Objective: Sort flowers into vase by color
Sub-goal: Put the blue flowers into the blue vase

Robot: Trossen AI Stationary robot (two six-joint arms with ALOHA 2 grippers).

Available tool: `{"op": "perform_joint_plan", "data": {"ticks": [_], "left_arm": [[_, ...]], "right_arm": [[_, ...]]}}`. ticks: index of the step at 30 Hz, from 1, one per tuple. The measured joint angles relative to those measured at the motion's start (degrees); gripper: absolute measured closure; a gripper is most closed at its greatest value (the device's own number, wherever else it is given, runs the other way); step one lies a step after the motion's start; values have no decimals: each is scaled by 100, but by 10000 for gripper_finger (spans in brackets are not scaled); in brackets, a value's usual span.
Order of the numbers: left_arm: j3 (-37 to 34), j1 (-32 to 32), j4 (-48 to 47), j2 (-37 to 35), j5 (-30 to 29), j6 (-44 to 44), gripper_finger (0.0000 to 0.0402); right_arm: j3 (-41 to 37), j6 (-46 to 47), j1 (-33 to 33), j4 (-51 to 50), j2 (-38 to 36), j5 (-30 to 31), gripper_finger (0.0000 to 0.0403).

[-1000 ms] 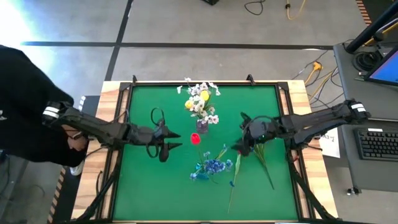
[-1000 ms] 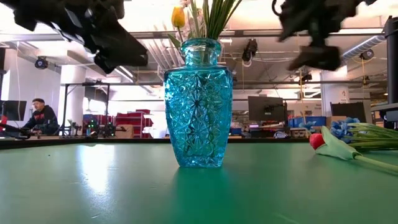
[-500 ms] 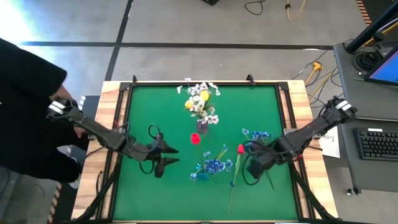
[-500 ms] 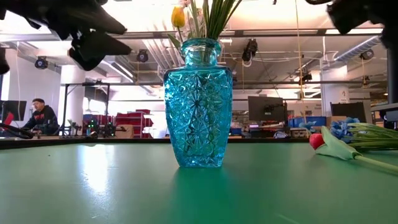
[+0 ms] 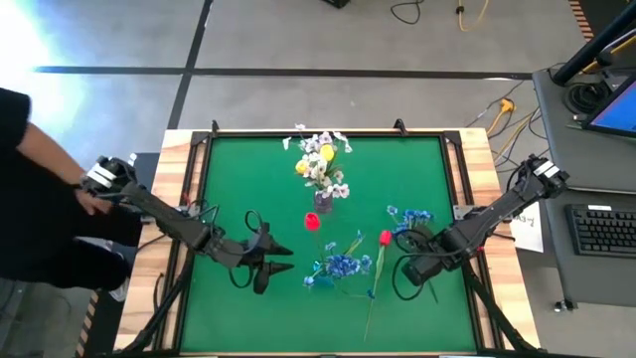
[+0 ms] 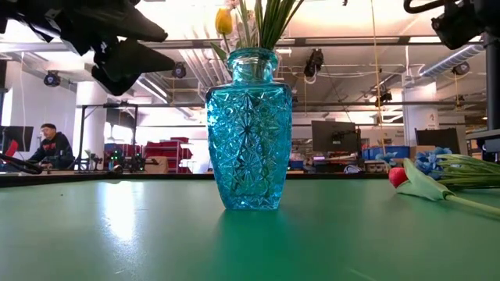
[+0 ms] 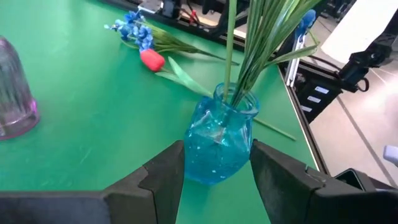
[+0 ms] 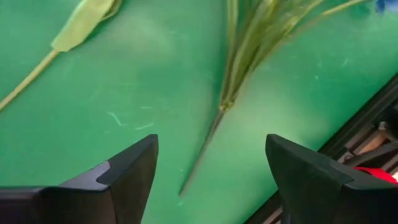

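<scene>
Here, blue-bloomed flower [image 5: 409,217] flat on green table [image 5: 238,179], stem beneath open right jaws [image 5: 405,272]; left jaws [image 5: 281,260] open.

We see a blue vase [image 7: 219,144] with green stems [image 7: 255,43] just beyond our open left gripper [image 7: 216,177]. A red tulip [image 7: 152,60] and blue blooms [image 7: 132,30] lie farther off; a pink vase [image 7: 13,93] stands aside.
</scene>
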Motion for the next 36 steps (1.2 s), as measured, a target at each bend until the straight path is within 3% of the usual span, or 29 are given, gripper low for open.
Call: {"op": "perform_joint_plan", "data": {"ticks": [15,32,36], "left_arm": [[0,0,364,115,2,256,231],[0,2,366,115,2,295,231],[0,4,369,115,0,297,231]], "right_arm": [[-578,293,0,73,-96,-201,61],[-1532,429,0,1172,-96,-300,58],[-1706,442,-26,1184,-96,0,58]]}}
